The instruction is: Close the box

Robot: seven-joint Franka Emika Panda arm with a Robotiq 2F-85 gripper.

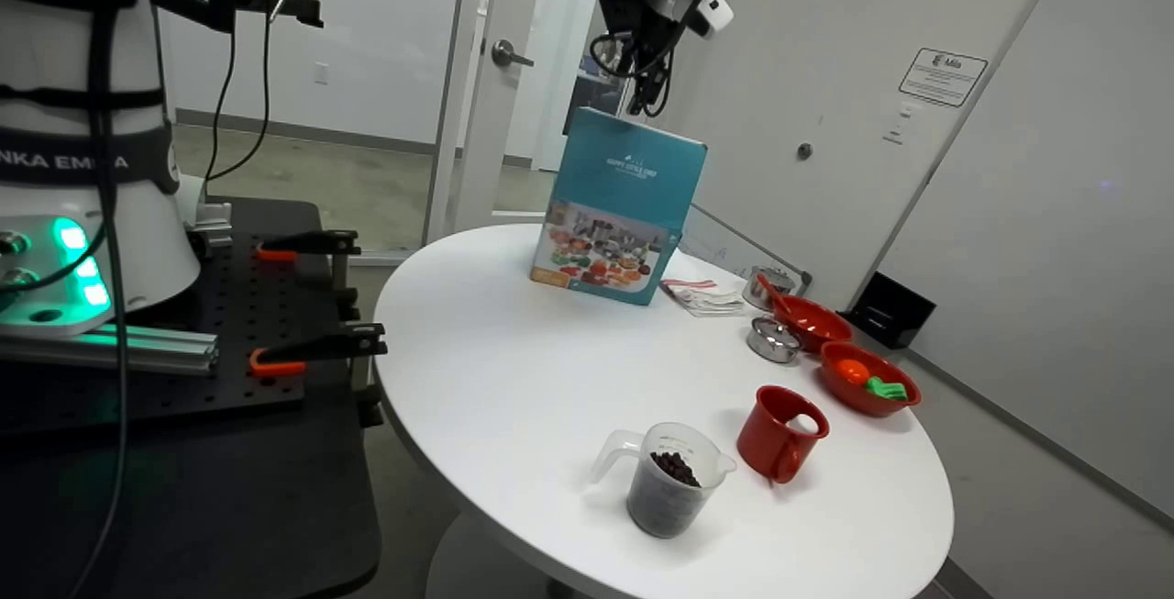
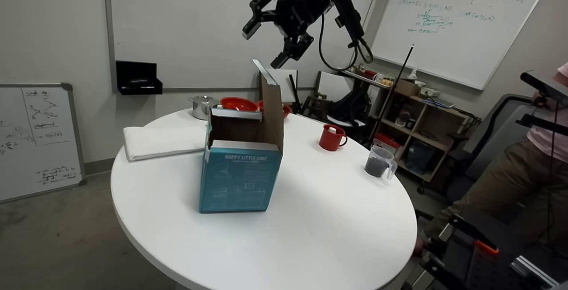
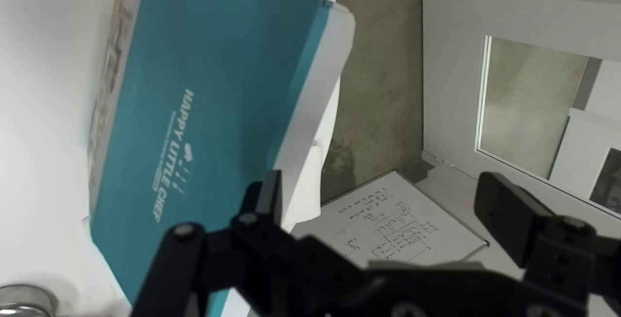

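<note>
Checking an exterior view, I see the box [image 2: 239, 174] standing on the counter [image 2: 337, 219], its flap [image 2: 271, 112] raised and brown inside [image 2: 239, 129] showing; in an exterior view I get only its printed teal outside [image 1: 616, 207]. My wrist view shows the end effector [image 3: 383, 200] spread wide near the flap.

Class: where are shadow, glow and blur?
In an exterior view, the red cylindrical mug casts a soft shadow, green base lights glow; in the wrist view, the teal cardboard box has a readable title, the black two-fingered gripper looks dark, slightly blurred.
</note>
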